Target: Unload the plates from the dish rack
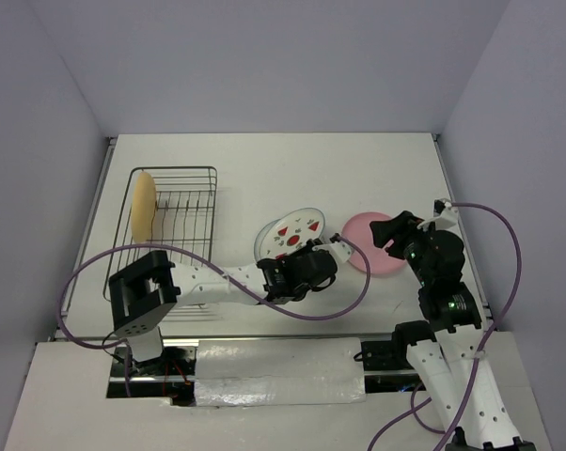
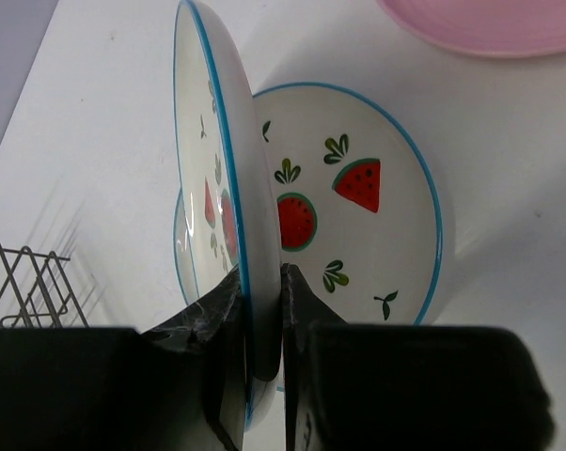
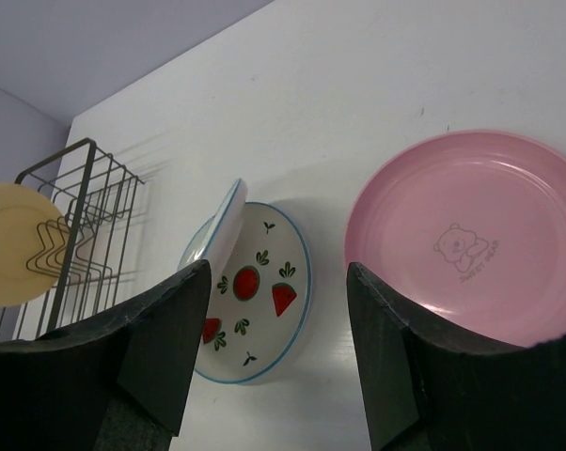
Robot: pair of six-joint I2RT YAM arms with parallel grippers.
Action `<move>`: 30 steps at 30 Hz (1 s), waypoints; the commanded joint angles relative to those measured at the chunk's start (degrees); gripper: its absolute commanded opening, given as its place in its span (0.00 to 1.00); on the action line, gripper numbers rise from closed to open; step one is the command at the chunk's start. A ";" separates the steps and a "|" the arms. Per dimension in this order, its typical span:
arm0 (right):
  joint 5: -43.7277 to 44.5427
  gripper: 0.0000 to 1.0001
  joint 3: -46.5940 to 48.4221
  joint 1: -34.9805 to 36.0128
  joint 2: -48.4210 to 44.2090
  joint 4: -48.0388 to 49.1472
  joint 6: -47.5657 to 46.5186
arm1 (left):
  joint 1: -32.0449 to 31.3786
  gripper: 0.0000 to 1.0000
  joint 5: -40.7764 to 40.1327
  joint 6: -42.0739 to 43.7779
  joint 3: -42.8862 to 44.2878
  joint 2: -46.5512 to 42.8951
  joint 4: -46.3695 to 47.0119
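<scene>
My left gripper (image 2: 262,310) is shut on the rim of a white watermelon plate (image 2: 228,188) and holds it on edge. It hangs just over a second watermelon plate (image 2: 358,216) lying flat on the table (image 1: 264,169). In the top view the left gripper (image 1: 302,261) is at the near edge of these plates (image 1: 297,228). A pink plate (image 1: 368,246) lies flat to their right, and my right gripper (image 1: 392,233) hovers over it, open and empty. A tan-yellow plate (image 1: 143,205) stands in the dish rack (image 1: 191,211) at the left.
The right wrist view shows the pink plate (image 3: 471,235), the flat plate (image 3: 259,301), the tilted plate (image 3: 222,230), the rack (image 3: 86,225) and the tan-yellow plate (image 3: 15,240). Purple cables loop along the near table edge. Grey walls enclose the table.
</scene>
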 commanded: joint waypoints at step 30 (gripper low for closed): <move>7.70 0.69 3.07 -0.44 -4.72 -1.92 0.77 | -1.45 0.56 -3.35 -9.81 -1.70 10.29 0.36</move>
